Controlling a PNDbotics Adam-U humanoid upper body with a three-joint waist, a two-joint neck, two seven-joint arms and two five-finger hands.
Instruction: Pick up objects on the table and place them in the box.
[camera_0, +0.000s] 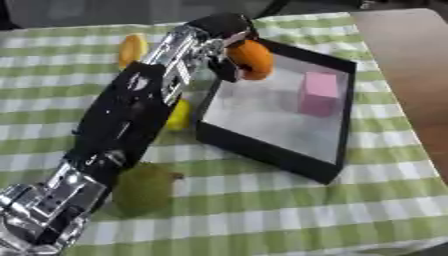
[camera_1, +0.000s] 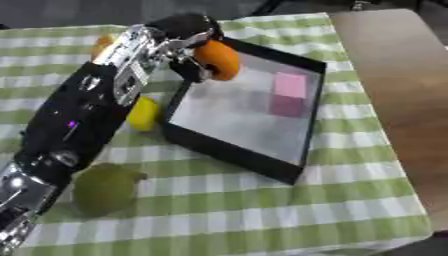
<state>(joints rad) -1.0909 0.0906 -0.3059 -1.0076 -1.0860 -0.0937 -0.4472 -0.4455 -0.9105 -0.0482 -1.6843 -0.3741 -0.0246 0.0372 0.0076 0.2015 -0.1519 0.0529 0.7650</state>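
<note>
Nearest the camera, the silver and black forearm of the left arm (camera_0: 105, 145) is seen entering from the lower left corner and stretching diagonally up across the green-and-white checked tablecloth (camera_0: 289, 220). Just beside the arm, close to the near edge, a green pear-like fruit (camera_1: 105, 187) is laid on the cloth, partly covered by the arm in the left eye view. Farther along the arm, a small yellow fruit (camera_1: 144, 114) (possibly a lemon) is found between the arm and the left wall of the box.

The left hand (camera_0: 223, 37) is held over the far left corner of the black-walled box (camera_0: 262, 152), and its fingers are curled round an orange round fruit (camera_0: 252, 59), which is kept above the box's pale floor rather than resting on it. Inside the box, toward its far right side, a pink block (camera_0: 318, 92) is stood on the floor, apart from the walls.

Behind the arm, on the far left part of the cloth, another orange piece (camera_0: 132, 49) is partly hidden. Bare brown tabletop (camera_1: 394, 80) is shown along the right side. The right hand is not seen in either view.
</note>
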